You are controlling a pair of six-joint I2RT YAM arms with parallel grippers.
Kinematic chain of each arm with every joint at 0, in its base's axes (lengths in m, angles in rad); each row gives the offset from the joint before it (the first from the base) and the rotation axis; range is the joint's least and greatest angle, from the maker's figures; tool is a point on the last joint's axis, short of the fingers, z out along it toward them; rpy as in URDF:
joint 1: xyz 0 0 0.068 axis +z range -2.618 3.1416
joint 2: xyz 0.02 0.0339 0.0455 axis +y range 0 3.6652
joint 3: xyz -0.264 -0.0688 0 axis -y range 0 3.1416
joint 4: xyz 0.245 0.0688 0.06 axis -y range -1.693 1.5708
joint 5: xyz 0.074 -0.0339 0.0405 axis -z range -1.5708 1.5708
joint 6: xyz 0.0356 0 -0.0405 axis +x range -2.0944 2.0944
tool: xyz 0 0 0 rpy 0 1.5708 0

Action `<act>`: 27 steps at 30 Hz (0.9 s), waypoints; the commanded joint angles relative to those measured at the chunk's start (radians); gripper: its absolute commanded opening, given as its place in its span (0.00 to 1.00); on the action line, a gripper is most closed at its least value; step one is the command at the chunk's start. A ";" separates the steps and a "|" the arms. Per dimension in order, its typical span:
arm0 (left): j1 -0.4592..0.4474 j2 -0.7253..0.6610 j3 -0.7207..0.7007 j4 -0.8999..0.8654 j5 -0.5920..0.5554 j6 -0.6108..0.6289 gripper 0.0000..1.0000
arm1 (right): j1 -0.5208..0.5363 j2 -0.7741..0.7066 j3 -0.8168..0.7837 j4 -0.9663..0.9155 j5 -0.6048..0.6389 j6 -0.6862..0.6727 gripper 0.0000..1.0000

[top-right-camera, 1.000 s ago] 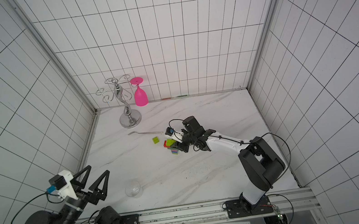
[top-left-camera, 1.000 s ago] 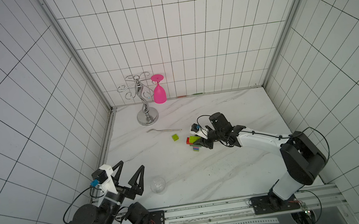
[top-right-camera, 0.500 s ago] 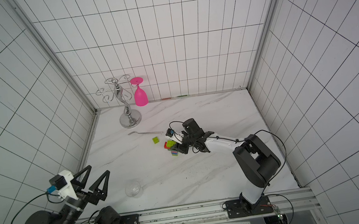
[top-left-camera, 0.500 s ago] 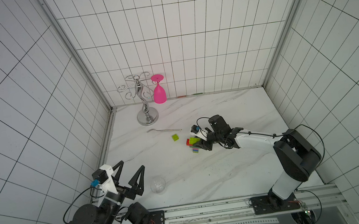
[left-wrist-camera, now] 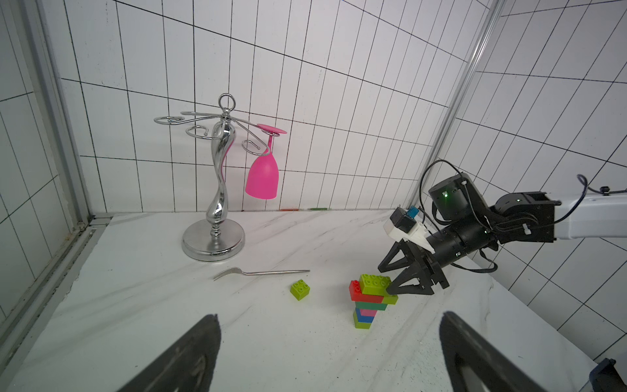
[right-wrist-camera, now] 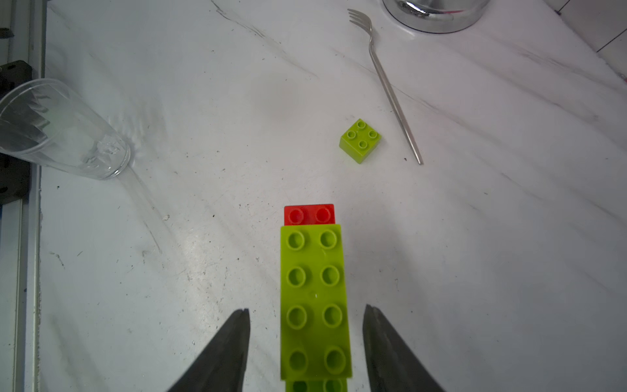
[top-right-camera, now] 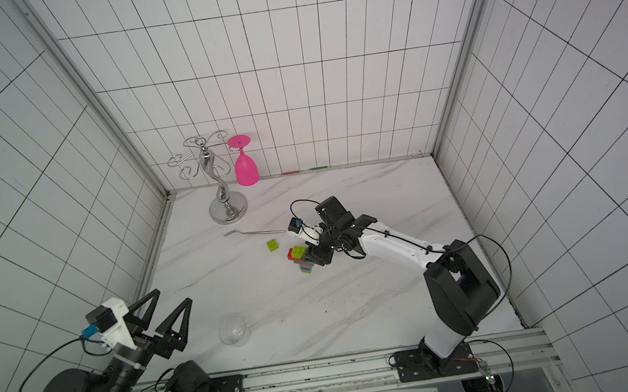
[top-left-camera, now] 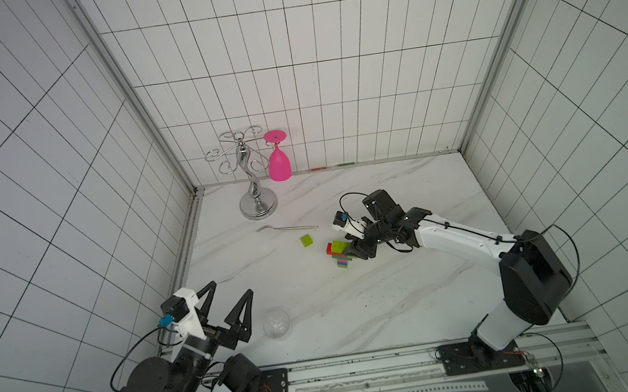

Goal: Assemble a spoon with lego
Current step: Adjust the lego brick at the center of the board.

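Spoon build (left-wrist-camera: 369, 298) stands upright on the worktop (top-left-camera: 383, 312), right of centre. Its top lime brick (right-wrist-camera: 314, 258) runs lengthwise straight out from the right end effector (right-wrist-camera: 307, 309). That end effector straddles the brick's right-hand end, jaws parted with a clear gap on each side, gripping nothing. One loose lime brick (right-wrist-camera: 360, 140) lies just left and slightly farther off, beside the fork (right-wrist-camera: 390, 91). It looks nearer the right arm. The left end effector (top-left-camera: 231, 288), spread wide and empty, sits well apart at the near left.

Marble bench (right-wrist-camera: 203, 101): brick spoon (left-wrist-camera: 368, 295) right at the right end effector (right-wrist-camera: 306, 309), loose lime brick (right-wrist-camera: 360, 140) and fork (right-wrist-camera: 390, 88) beyond it, glass (right-wrist-camera: 61, 132) well aside.
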 commanded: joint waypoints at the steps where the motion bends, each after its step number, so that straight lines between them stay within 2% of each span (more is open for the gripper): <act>1: 0.004 -0.013 -0.005 0.011 0.004 0.010 0.99 | 0.021 -0.003 0.097 -0.174 0.086 -0.005 0.55; 8: 0.004 -0.012 -0.008 0.014 0.010 0.011 0.99 | 0.061 0.101 0.237 -0.296 0.149 -0.052 0.55; 18: 0.004 -0.012 -0.016 0.022 0.023 0.014 0.99 | 0.075 0.191 0.319 -0.354 0.168 -0.077 0.52; 21: 0.004 -0.012 -0.016 0.021 0.024 0.013 0.99 | 0.079 0.198 0.323 -0.358 0.179 -0.082 0.49; 27: 0.004 -0.011 -0.015 0.023 0.026 0.013 0.99 | 0.096 0.223 0.347 -0.386 0.207 -0.095 0.33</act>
